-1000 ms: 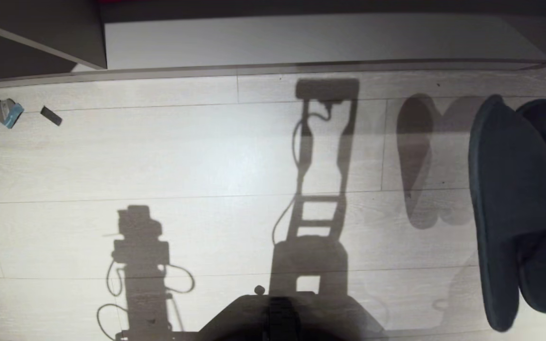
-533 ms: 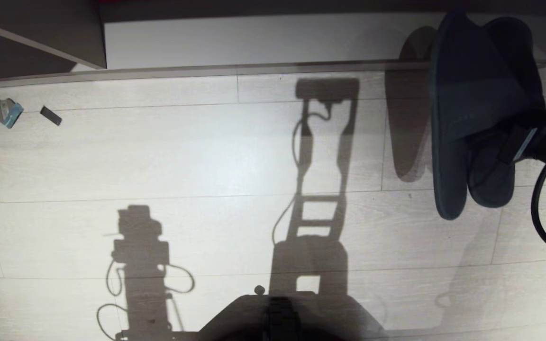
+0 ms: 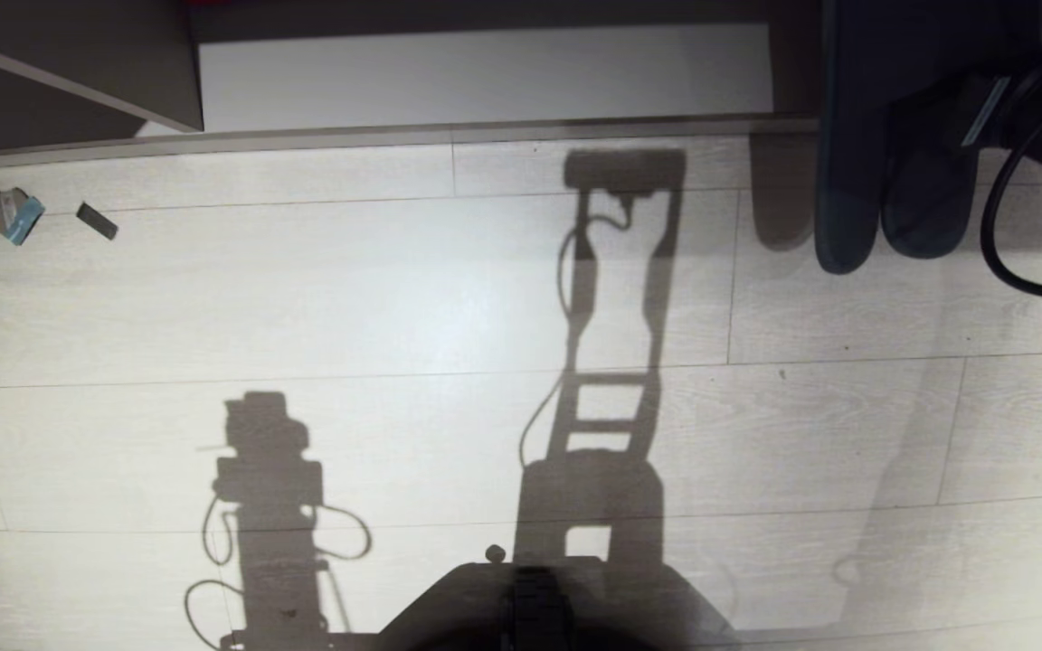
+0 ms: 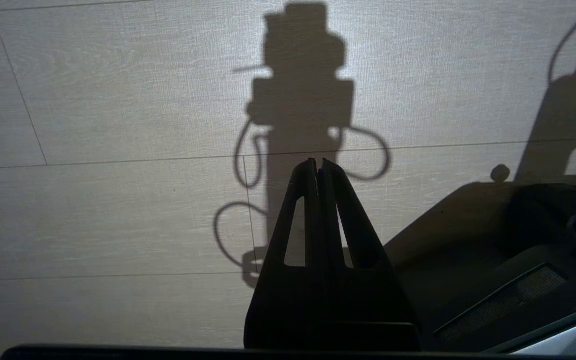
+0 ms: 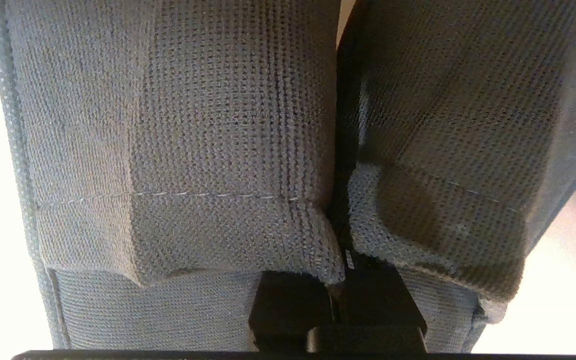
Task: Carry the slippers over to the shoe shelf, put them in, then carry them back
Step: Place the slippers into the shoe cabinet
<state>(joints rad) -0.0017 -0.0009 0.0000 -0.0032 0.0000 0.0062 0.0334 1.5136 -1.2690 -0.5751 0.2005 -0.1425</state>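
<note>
Head view, slippers: you have the slippers pinched as a pair by the right gripper at the top right, toes over the shelf base, heels above the floor. Holding both together lets one arm carry them.
Head view, room: the shelf lip runs across just under the slippers; its base is bare to their left, and a side panel stands at the far left.
Left wrist view: the left gripper hangs closed and empty over the floor, clear of your path.
Right wrist view: the jaws are clamped on the inner cuffs where the two slippers meet.
</note>
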